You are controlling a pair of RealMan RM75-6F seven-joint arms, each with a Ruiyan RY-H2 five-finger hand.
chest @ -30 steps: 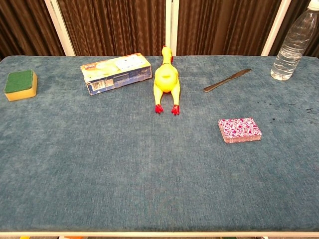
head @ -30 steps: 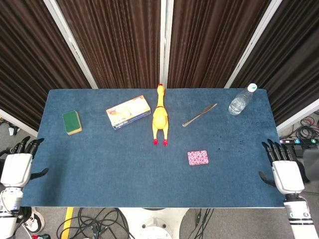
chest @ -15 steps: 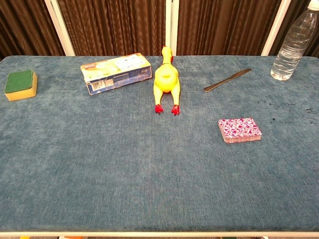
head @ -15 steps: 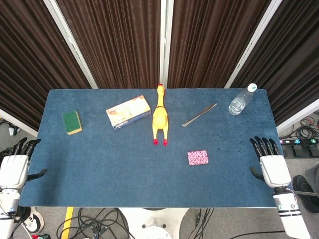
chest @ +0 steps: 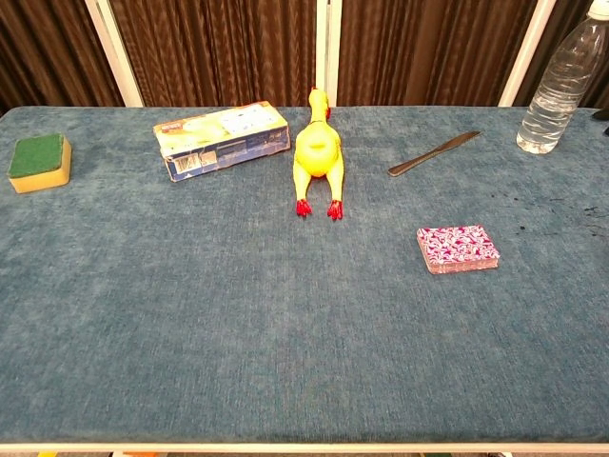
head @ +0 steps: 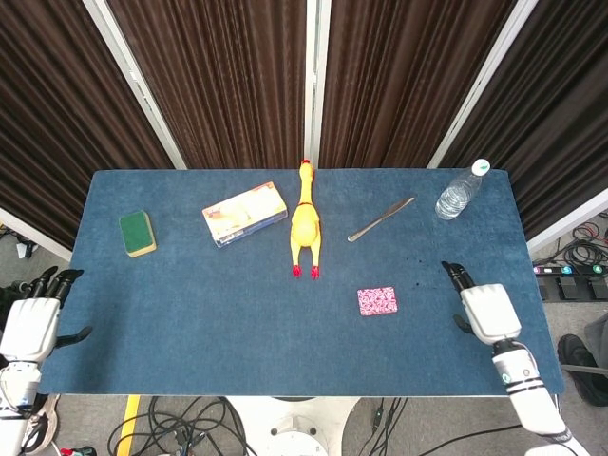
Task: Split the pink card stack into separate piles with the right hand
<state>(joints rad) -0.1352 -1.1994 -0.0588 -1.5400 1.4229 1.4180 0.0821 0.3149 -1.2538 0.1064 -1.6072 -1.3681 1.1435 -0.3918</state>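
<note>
The pink patterned card stack [head: 377, 301] lies flat on the blue table, right of centre; the chest view shows the card stack [chest: 458, 248] as one neat pile. My right hand [head: 484, 309] hovers over the table's right part, about a hand's width to the right of the cards, its fingers stretched toward the far left and holding nothing. Off the table's left edge, my left hand [head: 33, 318] has its fingers spread and is empty. Neither hand touches the cards.
A yellow rubber chicken [head: 305, 225] lies at the centre back, with a flat box [head: 245, 214] to its left and a green sponge [head: 137, 234] further left. A table knife [head: 380, 219] and a water bottle [head: 461, 193] stand behind the cards.
My right hand has moved from beyond the table's right edge inward over the table, toward the cards, and has turned. The left hand has barely shifted. The cards have not moved.
</note>
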